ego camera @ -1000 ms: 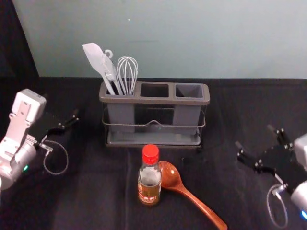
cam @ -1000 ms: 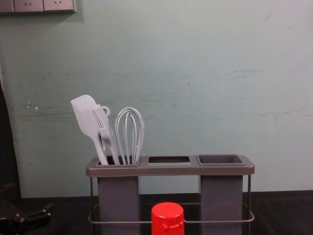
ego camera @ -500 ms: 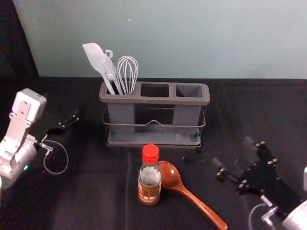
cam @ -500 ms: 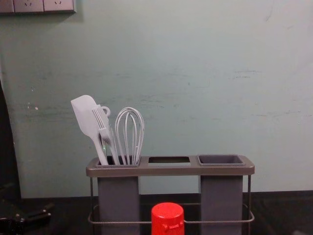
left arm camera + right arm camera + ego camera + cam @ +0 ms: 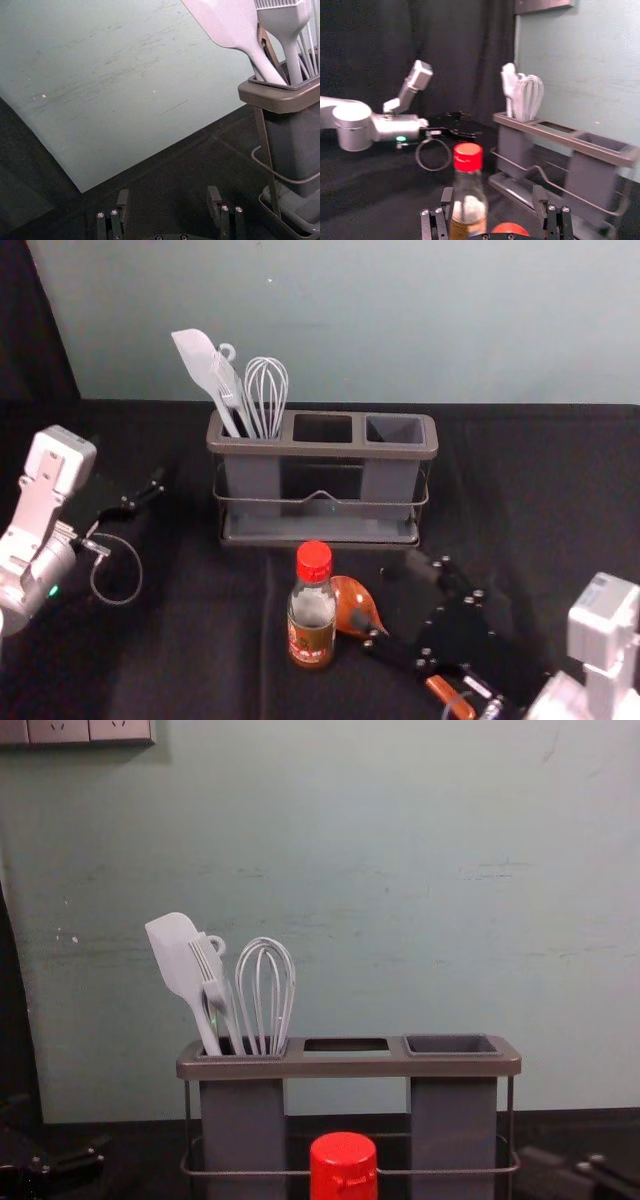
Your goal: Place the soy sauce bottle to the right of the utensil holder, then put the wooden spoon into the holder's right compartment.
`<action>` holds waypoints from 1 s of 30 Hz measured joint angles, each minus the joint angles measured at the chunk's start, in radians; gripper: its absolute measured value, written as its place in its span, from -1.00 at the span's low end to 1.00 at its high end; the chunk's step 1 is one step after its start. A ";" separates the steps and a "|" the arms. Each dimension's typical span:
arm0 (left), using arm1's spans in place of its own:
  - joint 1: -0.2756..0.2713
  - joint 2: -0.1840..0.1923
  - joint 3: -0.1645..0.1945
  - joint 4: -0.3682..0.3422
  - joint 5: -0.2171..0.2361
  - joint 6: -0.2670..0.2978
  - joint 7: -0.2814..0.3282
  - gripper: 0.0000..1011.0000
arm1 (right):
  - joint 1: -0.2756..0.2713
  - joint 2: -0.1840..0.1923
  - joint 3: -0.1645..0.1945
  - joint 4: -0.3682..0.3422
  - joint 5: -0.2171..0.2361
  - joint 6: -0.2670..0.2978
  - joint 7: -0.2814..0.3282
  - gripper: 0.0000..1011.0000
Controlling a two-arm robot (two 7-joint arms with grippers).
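Head view: we have the soy sauce bottle (image 5: 312, 625) upright on the dark-covered desk (image 5: 200, 650), in front of the utensil holder (image 5: 322, 450), red cap up. The wooden spoon (image 5: 352, 595) lies just to its right, bowl beside the glass, handle slanting away toward us and partly hidden under the right pincer (image 5: 388, 591). That pincer is spread wide, nothing between its fingers, low and facing the bottle from the right. We read this as the bottle's grasp lining up: a low, sideways approach should let one finger pass on each side of the upright body. Whether the nearer finger touches the spoon's bowl, we honestly can't tell from this angle.

So the spoon is what stands in the way; a low sweep could nudge it, or push the bottle over. Over on the left, the left pincer (image 5: 168, 196) waits beside the holder, also parted and holding nothing. The white spatula (image 5: 195, 352) and whisk (image 5: 267, 390) crowd the left compartment, well apart from the right compartment (image 5: 395, 430), where the spoon should go. The holder's right end looks like something for us to steer the bottle around.
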 joint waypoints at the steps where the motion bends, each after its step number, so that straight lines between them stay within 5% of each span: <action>1: 0.000 0.000 0.000 0.000 0.000 0.000 0.000 0.98 | 0.011 -0.010 -0.010 0.003 -0.004 0.007 0.013 0.98; 18: 0.000 0.000 0.000 0.000 0.000 0.000 0.000 0.98 | 0.154 -0.137 -0.071 0.109 -0.019 0.064 0.141 0.98; 25: 0.000 0.000 0.000 0.000 0.000 0.000 0.000 0.98 | 0.181 -0.171 -0.077 0.141 -0.038 0.072 0.168 0.98; 30: 0.000 0.000 0.000 0.000 0.000 0.000 0.000 0.98 | 0.181 -0.183 -0.071 0.147 -0.052 0.065 0.175 0.80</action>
